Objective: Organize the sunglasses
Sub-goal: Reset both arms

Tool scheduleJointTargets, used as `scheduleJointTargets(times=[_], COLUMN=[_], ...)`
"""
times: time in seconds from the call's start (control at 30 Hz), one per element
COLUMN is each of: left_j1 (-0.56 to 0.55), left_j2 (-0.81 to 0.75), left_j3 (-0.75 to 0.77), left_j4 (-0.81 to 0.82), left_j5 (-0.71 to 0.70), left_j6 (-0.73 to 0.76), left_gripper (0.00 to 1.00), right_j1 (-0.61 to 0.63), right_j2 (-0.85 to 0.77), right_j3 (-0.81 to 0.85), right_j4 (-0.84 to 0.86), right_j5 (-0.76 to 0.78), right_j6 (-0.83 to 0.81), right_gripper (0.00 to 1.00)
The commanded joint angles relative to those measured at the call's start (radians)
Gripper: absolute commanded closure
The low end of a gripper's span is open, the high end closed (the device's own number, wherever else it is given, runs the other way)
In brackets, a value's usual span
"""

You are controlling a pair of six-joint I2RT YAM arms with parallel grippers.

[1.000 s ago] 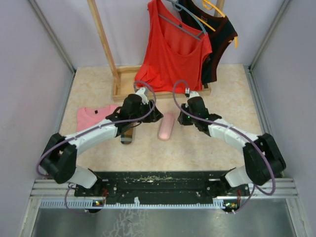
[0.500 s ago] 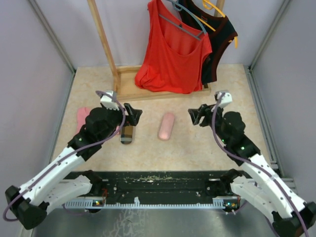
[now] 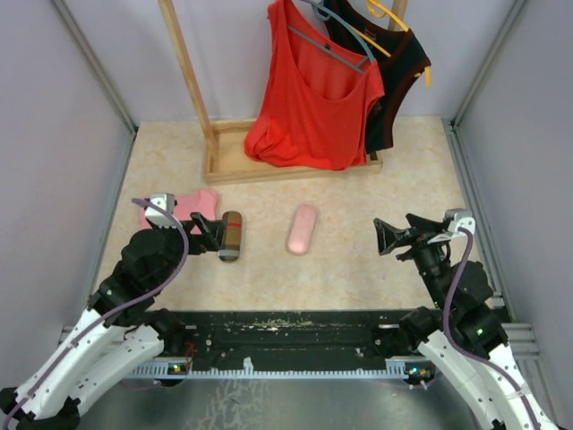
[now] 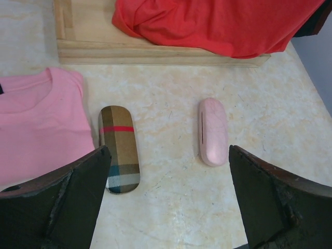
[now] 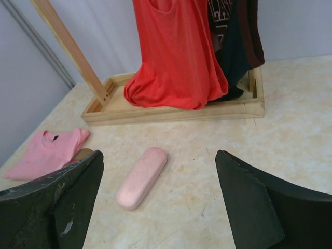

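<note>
No sunglasses show in any view. Two closed cases lie on the table: a brown plaid case and an oblong pink case. My left gripper hovers just left of the plaid case, open and empty. At the right side of the table my right gripper is also open and empty, well to the right of the pink case and facing it.
A pink shirt lies flat left of the plaid case. At the back stands a wooden rack base, with a red top and a black top hanging over it.
Both arms have risen and moved apart, left arm leftward and right arm rightward. Both sets of jaws have opened wide.
</note>
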Motion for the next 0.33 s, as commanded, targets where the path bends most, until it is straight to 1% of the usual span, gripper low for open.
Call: scheduleJointTargets(times=[0.0,0.07,0.2,0.3], left_j1=[-0.002,-0.002,-0.002,-0.002], left_j2=[-0.052,-0.063,-0.087,-0.09], left_j3=[-0.013,-0.007,-0.021,-0.009], left_j4=[-0.102,-0.134,-0.149,-0.165], left_j5=[-0.072,-0.075,-0.072,-0.097], left_j6=[-0.055,-0.067,-0.06,-0.065], left_gripper=[0.0,0.0,0.0,0.0], right_j1=[0.006,0.005,0.005,0.005], right_j2=[-0.04,-0.051,-0.058,-0.057], right_j3=[-0.033,-0.041,-0.045,-0.046], right_j4=[-0.055,-0.07,-0.08,-0.081], right_j5=[0.046,0.045,0.049,0.052], right_j6=[-0.003,0.002,0.006,0.004], right_gripper=[0.11,0.1,0.09,0.09])
